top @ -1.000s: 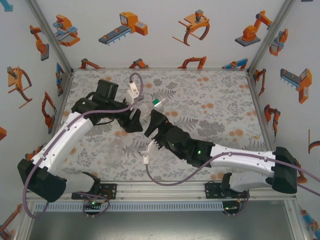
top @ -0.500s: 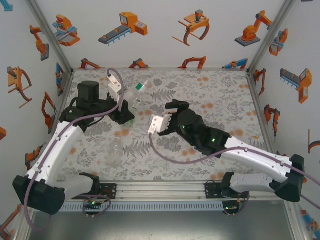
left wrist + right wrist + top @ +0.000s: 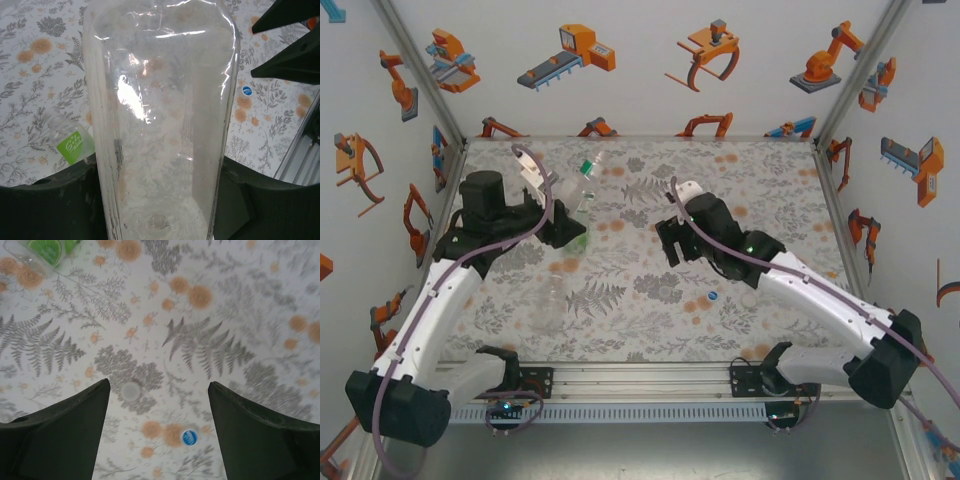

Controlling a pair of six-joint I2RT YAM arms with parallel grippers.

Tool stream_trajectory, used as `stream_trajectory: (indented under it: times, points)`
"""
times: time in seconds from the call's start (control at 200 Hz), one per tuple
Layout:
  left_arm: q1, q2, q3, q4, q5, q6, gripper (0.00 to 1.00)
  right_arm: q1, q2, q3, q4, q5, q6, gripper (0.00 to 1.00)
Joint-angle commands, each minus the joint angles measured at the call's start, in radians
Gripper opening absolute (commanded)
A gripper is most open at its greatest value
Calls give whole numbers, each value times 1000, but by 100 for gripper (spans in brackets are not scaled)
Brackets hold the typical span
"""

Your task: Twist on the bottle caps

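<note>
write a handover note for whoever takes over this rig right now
Left gripper: shut on the plain bottle, lifted; a green cap appears to sit on its neck.
Right gripper: open, empty, above the table.
Blue cap and white cap lie loose below it. Green-label bottle lies by the left gripper; third bottle is nearer the left arm's base.
Done: apparently one cap. Left: blue and white caps.
</note>
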Motion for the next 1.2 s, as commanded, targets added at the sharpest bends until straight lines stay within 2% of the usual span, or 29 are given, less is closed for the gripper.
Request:
stream_trajectory:
  times: [0.0,0.11,0.265,0.426,0.561,0.806,0.996,1.197]
  points:
    - [8,3,17,36,62,-26,0,-90,-5,-28,-102,-108,270,72]
    - [10,-24,-7,68,50,-30,7,-198,6,-60,-164,-175,333,72]
    - [11,-43,-11,35,15,-17,11,-287,12,-103,-264,-127,394,69]
    - [12,-53,-16,26,-4,-16,11,-364,7,-192,-286,-121,389,67]
    - [12,-51,-14,26,-6,-18,11,-426,-2,-271,-302,-75,454,67]
    - [11,-47,-11,22,-4,-26,11,-495,-28,-367,-326,39,577,59]
    - [11,-39,-10,20,-5,-27,12,-528,-21,-401,-293,57,586,54]
    - [11,-33,-7,16,-5,-26,12,-537,-10,-436,-195,10,587,53]
